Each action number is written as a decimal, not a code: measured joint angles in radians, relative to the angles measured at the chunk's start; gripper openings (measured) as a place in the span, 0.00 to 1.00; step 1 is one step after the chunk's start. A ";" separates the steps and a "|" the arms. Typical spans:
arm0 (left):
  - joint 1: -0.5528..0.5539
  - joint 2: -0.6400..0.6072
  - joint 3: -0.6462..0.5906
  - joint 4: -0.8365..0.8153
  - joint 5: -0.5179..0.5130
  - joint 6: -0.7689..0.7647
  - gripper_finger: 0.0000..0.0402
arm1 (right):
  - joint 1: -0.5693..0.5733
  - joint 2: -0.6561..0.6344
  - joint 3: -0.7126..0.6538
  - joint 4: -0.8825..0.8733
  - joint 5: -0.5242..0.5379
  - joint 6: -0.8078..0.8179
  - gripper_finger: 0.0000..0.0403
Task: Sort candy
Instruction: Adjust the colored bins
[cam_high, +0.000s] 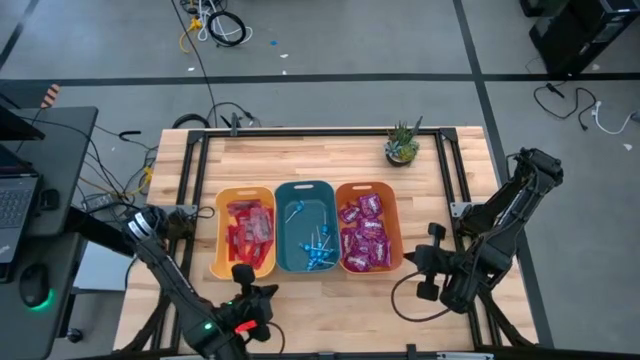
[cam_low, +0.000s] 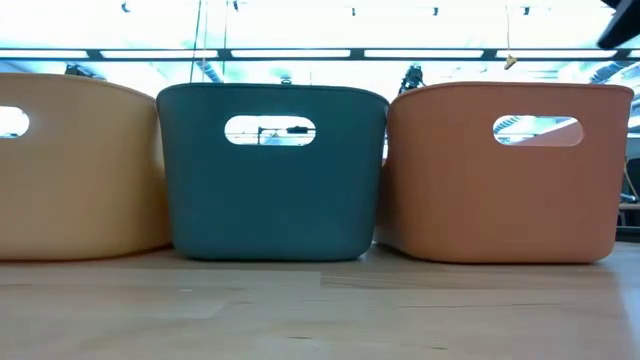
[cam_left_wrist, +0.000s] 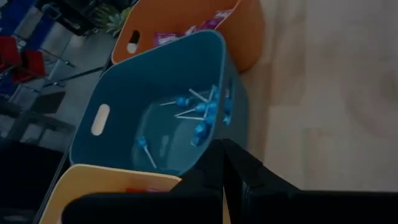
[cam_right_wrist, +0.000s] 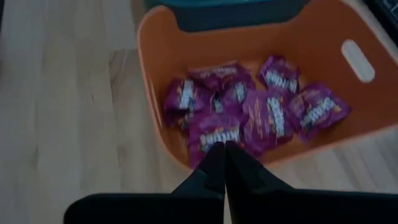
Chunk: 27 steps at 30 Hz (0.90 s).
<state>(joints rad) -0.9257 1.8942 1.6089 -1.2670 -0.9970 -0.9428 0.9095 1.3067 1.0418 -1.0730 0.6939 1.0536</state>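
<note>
Three bins stand side by side mid-table. The yellow bin (cam_high: 222, 215) holds flat red packets (cam_high: 250, 230). The teal bin (cam_high: 304, 190) holds blue lollipops (cam_high: 318, 250) (cam_left_wrist: 202, 118). The orange bin (cam_high: 394, 215) holds shiny purple packets (cam_high: 365, 235) (cam_right_wrist: 261, 112). My left gripper (cam_high: 245, 275) (cam_left_wrist: 222, 158) is shut and empty, near the table's near edge by the yellow and teal bins. My right gripper (cam_high: 412, 262) (cam_right_wrist: 224, 158) is shut and empty, just right of the orange bin's near corner. Only the tip of my right gripper shows in the low view.
A small potted plant (cam_high: 402, 146) stands toward the far right corner. Bare wood lies in front of the bins (cam_low: 320, 310), behind them, and on the right part of the table. Cables and a desk with a laptop (cam_high: 15, 200) sit off the table's left.
</note>
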 joint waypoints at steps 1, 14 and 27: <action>0.009 0.000 -0.008 0.000 0.000 0.000 0.00 | -0.006 0.000 -0.003 0.016 0.006 -0.013 0.00; 0.063 0.000 -0.024 -0.048 0.066 0.050 0.00 | -0.082 -0.001 0.019 -0.226 -0.045 0.091 0.00; 0.062 0.000 -0.024 -0.022 0.058 0.042 0.00 | -0.078 0.000 -0.108 -0.096 -0.170 0.182 0.00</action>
<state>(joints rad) -0.8635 1.8942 1.5848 -1.2889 -0.9394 -0.9009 0.8314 1.3064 0.9342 -1.1692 0.5237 1.2358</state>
